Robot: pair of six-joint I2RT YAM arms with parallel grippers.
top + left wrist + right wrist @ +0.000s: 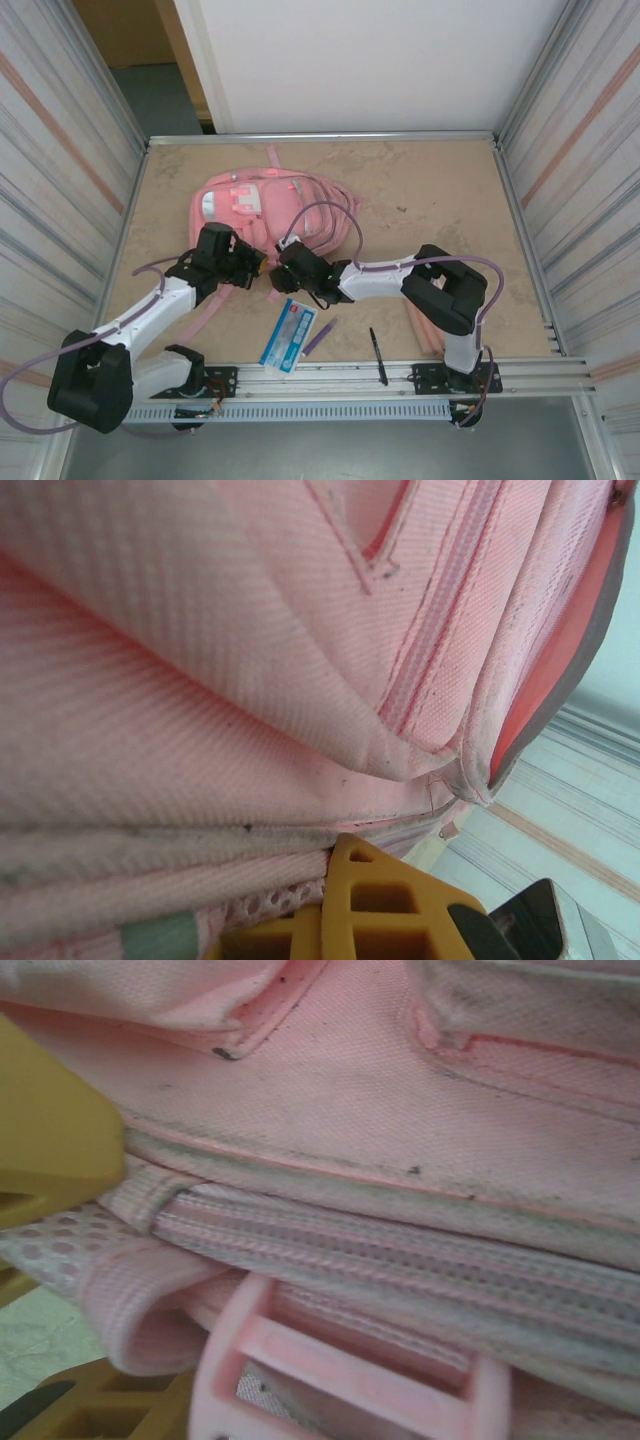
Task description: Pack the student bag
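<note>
Two end effectors, left (256,263) and right (282,260), sit against the student bag (285,200).

Print on blue-white packet (288,337) unreadable.

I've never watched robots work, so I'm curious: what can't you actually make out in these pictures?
- Left wrist view: whether the left fingers pinch the bag; the bottom edge cuts them off.
- Right wrist view: the buckle, blurred and cut off below.
- Top view: the bag's near edge, under the left arm and right arm; the packet's print, too small.
</note>
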